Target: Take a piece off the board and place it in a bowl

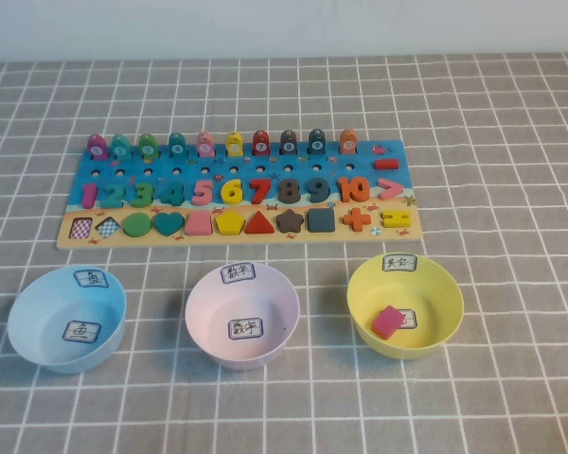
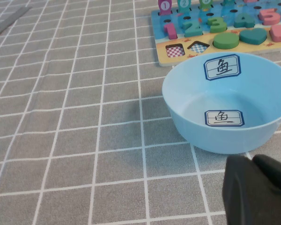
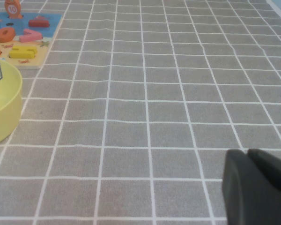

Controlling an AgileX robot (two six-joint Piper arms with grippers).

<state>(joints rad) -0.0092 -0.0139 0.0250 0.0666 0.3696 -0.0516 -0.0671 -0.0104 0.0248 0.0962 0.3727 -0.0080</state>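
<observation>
The green 3 (image 1: 143, 193) is seated in the board (image 1: 229, 238). Left gripper (image 2: 253, 161), closed, is parked beside the blue bowl (image 2: 227, 136); right gripper (image 3: 248, 157) appears closed, near the cloth's edge.

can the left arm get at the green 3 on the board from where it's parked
Probably yes: the green 3 lies uncovered on the board. The left gripper, shut, sits near the blue bowl.

Board (image 1: 239, 194): long, blue face, tan lower strip, lying flat at 12 o'clock on the table. Green 3 (image 1: 143, 194) seated flat in its numeral row, third from the left. Pink bowl (image 1: 242, 315): upright, two white labels, at 6 o'clock from the board, apart from it.
</observation>
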